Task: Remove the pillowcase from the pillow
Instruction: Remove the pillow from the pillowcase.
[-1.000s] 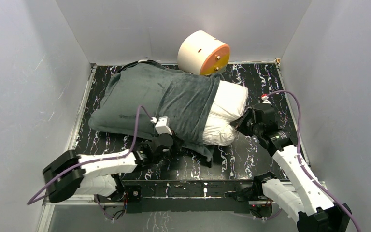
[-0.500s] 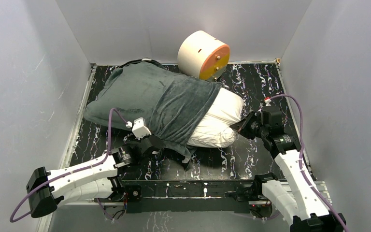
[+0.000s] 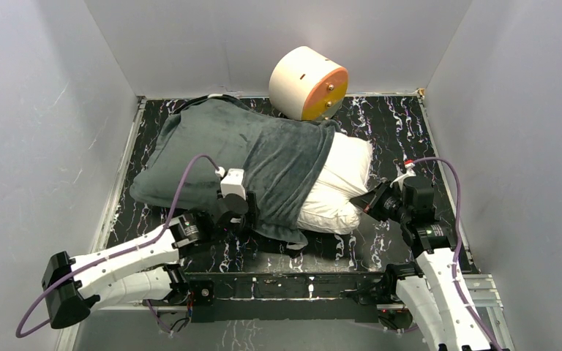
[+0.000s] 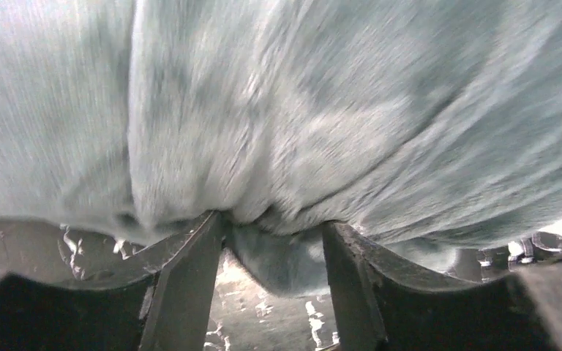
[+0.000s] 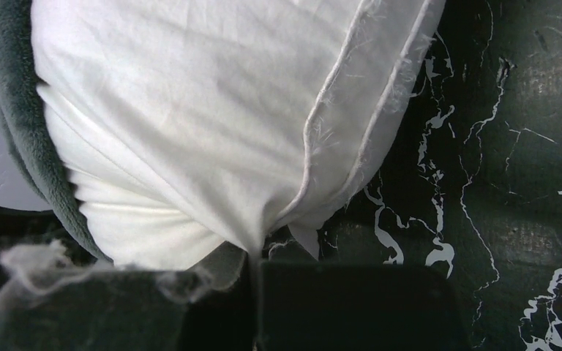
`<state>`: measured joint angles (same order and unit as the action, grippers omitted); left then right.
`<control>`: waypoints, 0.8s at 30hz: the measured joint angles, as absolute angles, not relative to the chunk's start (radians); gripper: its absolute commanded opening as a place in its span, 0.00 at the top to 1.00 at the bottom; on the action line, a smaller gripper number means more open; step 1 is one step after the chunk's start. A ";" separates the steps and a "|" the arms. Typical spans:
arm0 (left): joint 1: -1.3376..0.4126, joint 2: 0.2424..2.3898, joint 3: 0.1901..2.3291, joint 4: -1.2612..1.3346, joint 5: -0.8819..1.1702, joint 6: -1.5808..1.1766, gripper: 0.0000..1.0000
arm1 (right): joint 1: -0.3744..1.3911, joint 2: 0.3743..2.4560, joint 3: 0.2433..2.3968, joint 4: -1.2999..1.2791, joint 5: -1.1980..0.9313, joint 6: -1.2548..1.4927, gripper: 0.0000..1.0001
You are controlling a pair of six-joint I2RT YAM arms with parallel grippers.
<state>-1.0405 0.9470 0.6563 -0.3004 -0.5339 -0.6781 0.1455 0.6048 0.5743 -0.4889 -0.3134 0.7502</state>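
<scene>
Dark grey plush pillowcase (image 3: pixel 256 157) half-covers plump white pillow (image 3: pixel 339 179).
Only wrist views show it: left gripper (image 4: pixel 271 274) opens at a pillowcase fold, right gripper (image 5: pixel 255 267) clamps the pillow's corner.

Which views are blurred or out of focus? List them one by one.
Left wrist: the pillowcase is smeared with motion blur. Right wrist: the pillow is sharp, seams crisp; near fingers dark, featureless. Top external: sharp, evenly lit.
</scene>
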 measured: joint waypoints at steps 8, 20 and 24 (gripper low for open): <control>-1.036 0.949 0.897 -0.266 -0.447 -0.506 0.17 | 0.139 0.608 0.542 -0.476 -0.326 0.749 1.00; -1.036 1.486 1.245 -0.264 -0.308 -0.256 0.60 | 0.138 0.621 0.543 -0.490 -0.301 0.735 1.00; -1.037 1.502 1.270 -0.273 -0.344 -0.215 0.97 | 0.138 0.615 0.572 -0.545 -0.194 0.719 1.00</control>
